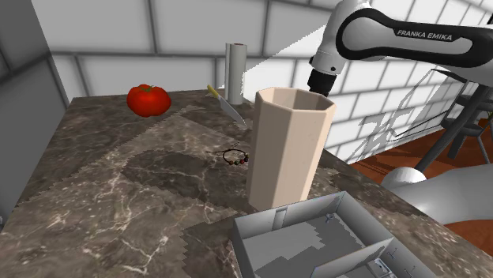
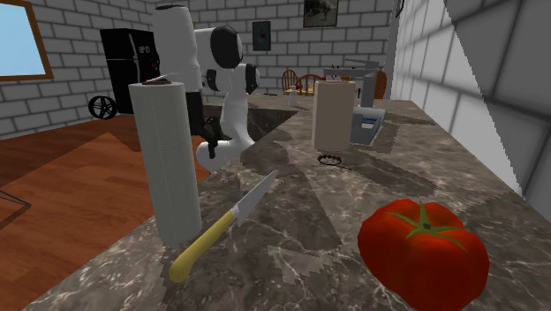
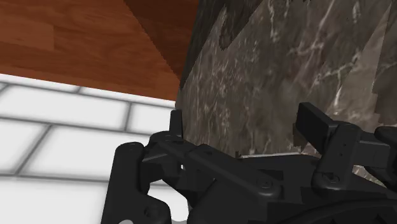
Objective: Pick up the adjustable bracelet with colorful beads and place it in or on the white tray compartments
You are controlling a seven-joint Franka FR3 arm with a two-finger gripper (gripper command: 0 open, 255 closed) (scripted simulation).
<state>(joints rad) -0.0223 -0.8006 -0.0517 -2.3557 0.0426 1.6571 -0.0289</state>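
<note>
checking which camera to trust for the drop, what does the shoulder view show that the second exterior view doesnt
Shoulder view, not the second exterior: the inside of the tray, with its dividers, and the lettering on the arm. Second exterior, not the shoulder: a black fridge, a window and chairs far back. Both: the beaded bracelet on the marble counter beside the tall beige container, the tomato, the yellow-handled knife and the white roll.

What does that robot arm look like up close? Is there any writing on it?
A smooth, rounded white arm with dark joints and a black band lettered FRANKA EMIKA in white. Its all-black gripper has two blocky fingers.
</note>
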